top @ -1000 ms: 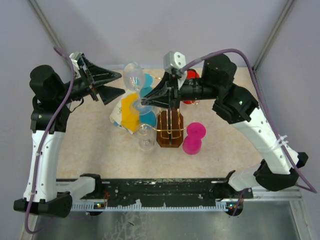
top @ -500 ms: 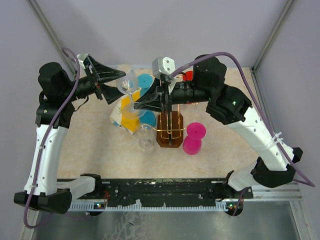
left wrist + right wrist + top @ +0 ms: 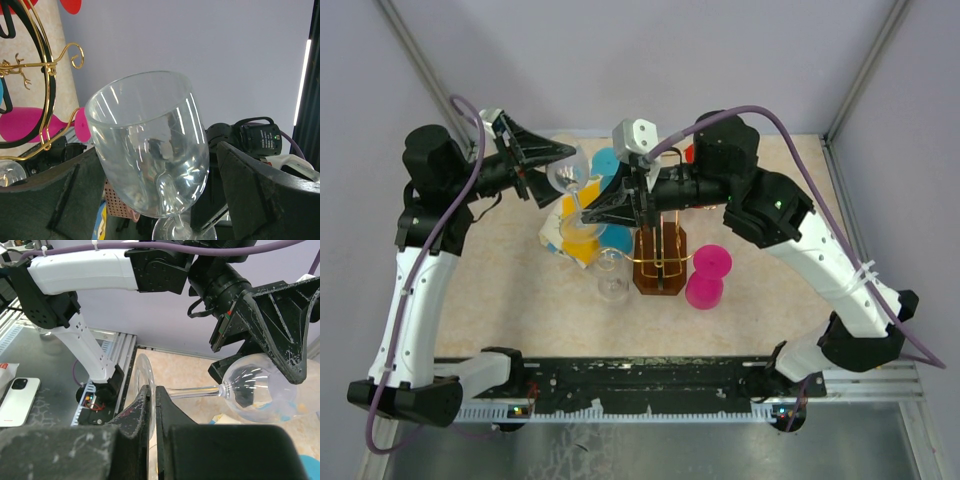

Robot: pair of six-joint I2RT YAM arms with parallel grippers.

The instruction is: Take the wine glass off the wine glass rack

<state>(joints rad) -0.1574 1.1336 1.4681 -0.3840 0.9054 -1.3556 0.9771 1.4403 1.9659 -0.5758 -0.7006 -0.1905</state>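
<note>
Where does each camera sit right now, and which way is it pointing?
Top external: above and behind the bases, looking down on the table; both arms and the wine glass rack show.
Left wrist: on the left arm, looking along the left gripper, open either side of the wine glass bowl.
Right wrist: on the right arm, looking along the right gripper, shut on the glass's foot; left arm beyond.
Shared: all three show that glass.

Sideways wine glass (image 3: 256, 390), foot inside the right hand (image 3: 152, 392).
</note>
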